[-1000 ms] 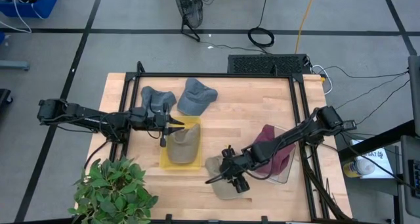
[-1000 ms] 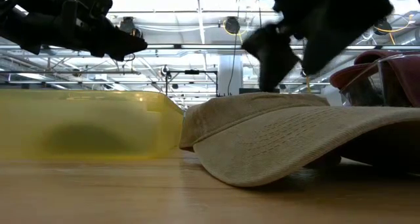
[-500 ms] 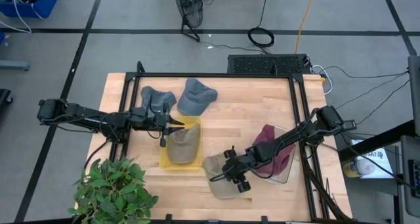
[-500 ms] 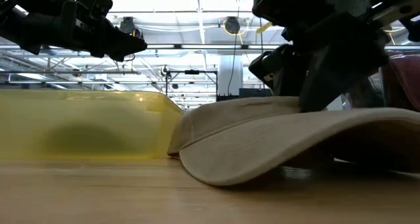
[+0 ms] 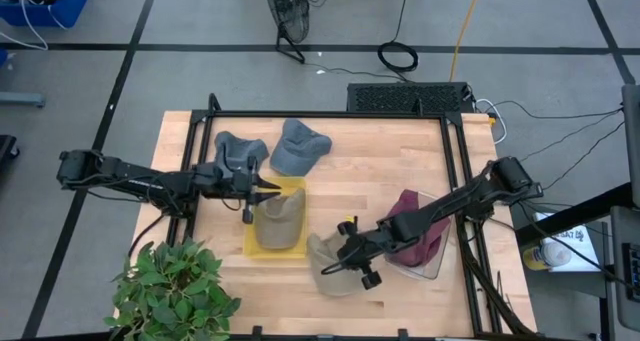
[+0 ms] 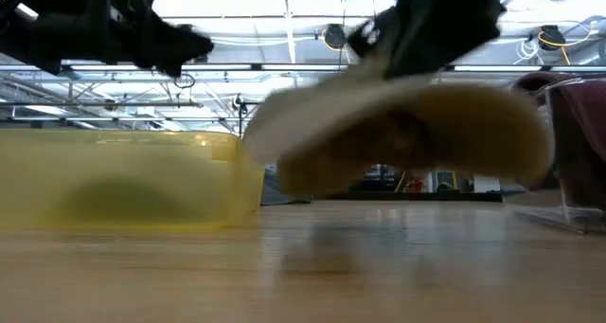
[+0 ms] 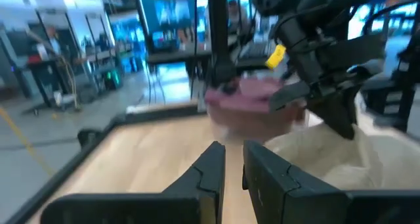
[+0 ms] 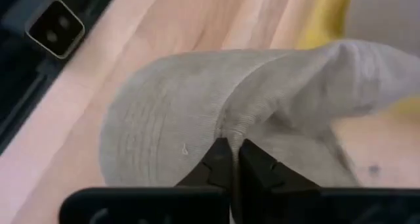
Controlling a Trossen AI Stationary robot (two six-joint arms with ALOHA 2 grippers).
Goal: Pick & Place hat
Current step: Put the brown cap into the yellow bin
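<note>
The right gripper had its fingers pinched on the crown of the beige cloth hat, held clear of the wooden table beside the yellow tray; the left gripper, fingers nearly pressed together and holding nothing, hovered over that tray's tan hat.

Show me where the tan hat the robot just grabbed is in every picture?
High view: tan hat near the table's front edge, under the right gripper.
Low view: lifted off the wood, centre.
Left wrist view: far right.
Right wrist view: fills the middle.
Shared landmark: yellow tray, beside it.
</note>
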